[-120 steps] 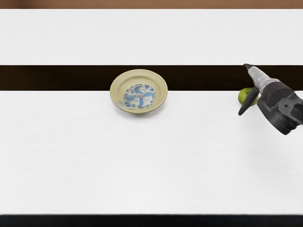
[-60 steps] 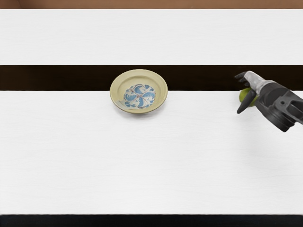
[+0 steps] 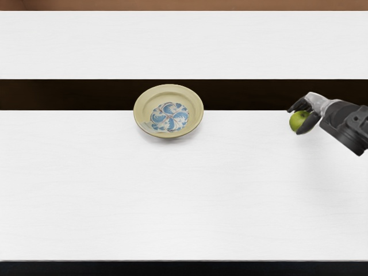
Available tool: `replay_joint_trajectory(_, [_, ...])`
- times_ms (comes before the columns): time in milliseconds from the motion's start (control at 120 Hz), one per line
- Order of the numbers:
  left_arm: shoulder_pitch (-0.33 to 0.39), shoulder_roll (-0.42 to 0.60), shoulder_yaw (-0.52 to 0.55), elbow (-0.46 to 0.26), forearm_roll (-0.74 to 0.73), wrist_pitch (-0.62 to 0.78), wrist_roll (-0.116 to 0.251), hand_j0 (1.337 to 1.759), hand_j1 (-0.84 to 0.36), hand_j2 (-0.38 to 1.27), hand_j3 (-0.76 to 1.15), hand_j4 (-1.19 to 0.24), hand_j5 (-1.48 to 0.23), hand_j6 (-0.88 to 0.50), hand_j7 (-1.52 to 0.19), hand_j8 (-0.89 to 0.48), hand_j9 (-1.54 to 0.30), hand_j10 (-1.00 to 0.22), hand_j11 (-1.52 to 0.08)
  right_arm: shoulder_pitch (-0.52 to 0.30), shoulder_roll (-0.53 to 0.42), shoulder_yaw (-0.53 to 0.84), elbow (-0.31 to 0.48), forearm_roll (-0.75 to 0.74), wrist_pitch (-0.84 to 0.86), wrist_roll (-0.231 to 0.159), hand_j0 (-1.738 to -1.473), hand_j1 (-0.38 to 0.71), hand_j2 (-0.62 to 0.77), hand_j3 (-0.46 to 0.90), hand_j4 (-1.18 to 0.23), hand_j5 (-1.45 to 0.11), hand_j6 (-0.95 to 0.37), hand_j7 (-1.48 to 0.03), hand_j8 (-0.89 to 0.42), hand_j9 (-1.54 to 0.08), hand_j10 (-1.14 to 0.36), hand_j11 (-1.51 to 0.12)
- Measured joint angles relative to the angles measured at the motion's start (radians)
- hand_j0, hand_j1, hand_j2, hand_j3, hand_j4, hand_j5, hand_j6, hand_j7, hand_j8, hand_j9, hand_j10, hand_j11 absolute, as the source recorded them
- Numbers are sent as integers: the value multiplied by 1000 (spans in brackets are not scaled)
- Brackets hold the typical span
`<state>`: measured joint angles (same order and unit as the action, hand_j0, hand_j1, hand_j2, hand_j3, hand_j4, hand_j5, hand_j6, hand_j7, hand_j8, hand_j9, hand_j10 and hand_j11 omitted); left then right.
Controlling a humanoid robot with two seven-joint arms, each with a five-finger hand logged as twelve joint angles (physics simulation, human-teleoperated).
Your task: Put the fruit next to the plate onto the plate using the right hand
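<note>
A small green fruit [image 3: 298, 121] sits at the far right of the white table, near its back edge. My right hand [image 3: 304, 114] comes in from the right edge and is curled around the fruit, fingers over its top and thumb under its right side. The yellow plate [image 3: 141, 102] with a blue and white pattern in its middle stands well to the left, at the table's back edge, with nothing on it. The left arm is out of view.
A dark gap [image 3: 69, 95] runs behind the table's back edge, with a second white surface [image 3: 184, 46] beyond it. The white tabletop [image 3: 184, 190] spreads wide between plate and fruit and toward the front.
The right hand has come down from above the fruit and its fingers have closed around it. The fruit has stayed in about the same spot. The plate has not moved.
</note>
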<state>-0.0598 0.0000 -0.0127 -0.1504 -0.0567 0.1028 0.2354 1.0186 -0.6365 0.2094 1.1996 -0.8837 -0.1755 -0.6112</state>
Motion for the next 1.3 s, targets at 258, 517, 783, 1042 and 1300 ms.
replay_joint_trajectory(258, [0,0,0,0,0,0,0,1658,343,1,0,-6,-7,-6,-7,-6,-7,-6,-7,1,0,0,-3,28,19,1,-1647,243,-2,-1,-665,-713,-301,-783,-277,-750,-370,-784])
replay_joint_trajectory(517, [0,0,0,0,0,0,0,1658,342,1,0,-6,-8,-6,-8,-6,-7,-6,-7,7,-10,44,3,59,78,1,-1652,214,235,0,-645,-818,-432,-826,-393,-832,-511,-850])
replay_joint_trajectory(783, [0,0,0,0,0,0,0,1658,343,1,0,-6,-7,-6,-7,-6,-7,-6,-7,39,-10,85,22,91,141,0,-1653,170,173,0,-632,-859,-436,-838,-402,-861,-539,-874])
replay_joint_trajectory(1042, [0,0,0,0,0,0,0,1658,343,1,0,-6,-7,-6,-7,-6,-7,-6,-7,52,42,95,49,97,140,1,-1656,189,269,1,-627,-873,-452,-841,-419,-875,-568,-886])
replay_joint_trajectory(1300, [0,0,0,0,0,0,0,1658,343,1,0,-6,-7,-6,-7,-6,-7,-6,-7,70,126,141,60,99,136,1,-1658,222,352,1,-621,-882,-455,-842,-418,-879,-568,-890])
